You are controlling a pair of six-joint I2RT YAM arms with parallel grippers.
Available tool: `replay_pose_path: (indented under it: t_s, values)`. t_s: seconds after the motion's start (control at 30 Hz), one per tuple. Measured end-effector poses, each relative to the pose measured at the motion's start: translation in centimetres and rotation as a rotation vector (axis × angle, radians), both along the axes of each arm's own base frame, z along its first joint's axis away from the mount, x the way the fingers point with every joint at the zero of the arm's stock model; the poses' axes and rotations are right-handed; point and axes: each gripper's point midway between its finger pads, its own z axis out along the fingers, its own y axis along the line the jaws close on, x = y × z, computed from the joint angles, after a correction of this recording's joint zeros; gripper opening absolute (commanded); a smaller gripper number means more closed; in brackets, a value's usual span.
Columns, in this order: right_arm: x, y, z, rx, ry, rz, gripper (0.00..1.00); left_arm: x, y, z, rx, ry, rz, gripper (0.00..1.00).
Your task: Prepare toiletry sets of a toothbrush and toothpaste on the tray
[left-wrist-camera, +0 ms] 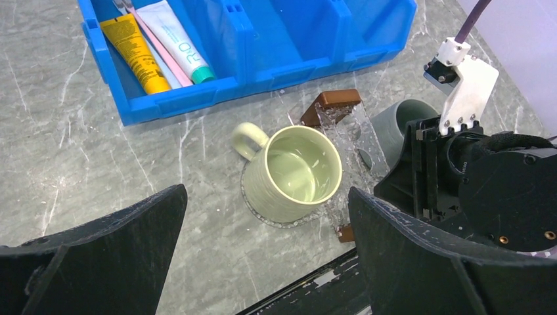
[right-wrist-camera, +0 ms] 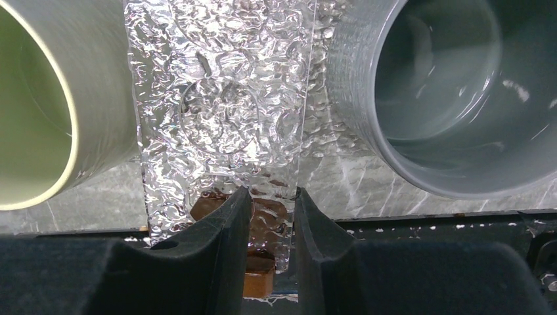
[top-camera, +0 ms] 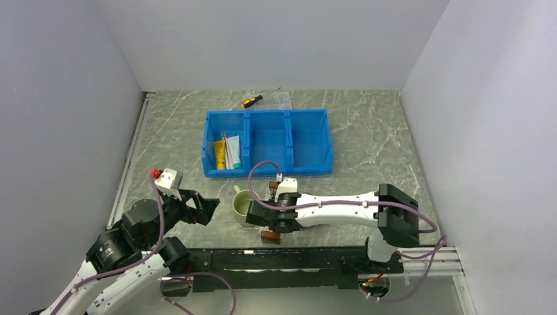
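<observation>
Table (top-camera: 374, 131): grey marbled top; the top view alone takes in all of it, walled in pale on three sides.
Blue bin (top-camera: 309, 141): three compartments, at mid-table beyond the mugs; the left wrist view shows only its near part.
Right arm: reaches leftward across the near edge in the top view; there its wrist covers the grey mug and most of the tray.
Right gripper (right-wrist-camera: 273, 203): only its own wrist view shows the grip; the fingers are drawn in to a narrow gap and pinch the tray at its near brown handle (right-wrist-camera: 259, 213).
Left gripper (left-wrist-camera: 266, 197): fingers spread wide with nothing between them; it hangs above the table near the pale green mug, short of touching it.
Pale green mug (left-wrist-camera: 292, 174): upright, handle towards the bin, just left of the tray.
Grey mug (right-wrist-camera: 446, 92): upright, just right of the tray; plain in both wrist views.
Tray (right-wrist-camera: 223, 98): clear and dimpled, running between the two mugs; its far brown handle (left-wrist-camera: 335, 98) shows from the left wrist and from above; whether it lies flat or is raised I cannot tell.
Toothpaste (left-wrist-camera: 176, 41): in the bin's left compartment, green cap towards the near wall; well apart from the tray.
Yellow tube (left-wrist-camera: 134, 56): same compartment, at the toothpaste's left.
Toothbrush (left-wrist-camera: 159, 47): thin pink stick lying between the two tubes; a faint line from above, distinct from the left wrist.
Screwdriver (top-camera: 251, 101): yellow and black, behind the bin; seen from above only.
</observation>
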Motion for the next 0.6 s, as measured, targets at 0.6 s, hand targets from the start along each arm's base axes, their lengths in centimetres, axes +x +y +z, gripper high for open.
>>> replay_pose_path:
  t_s: [0.6]
  values:
    - [0.8,-1.2,0.1,-0.009,-0.024,0.143,0.0,0.5,0.1,-0.4,0.019,0.016,0.027,0.99]
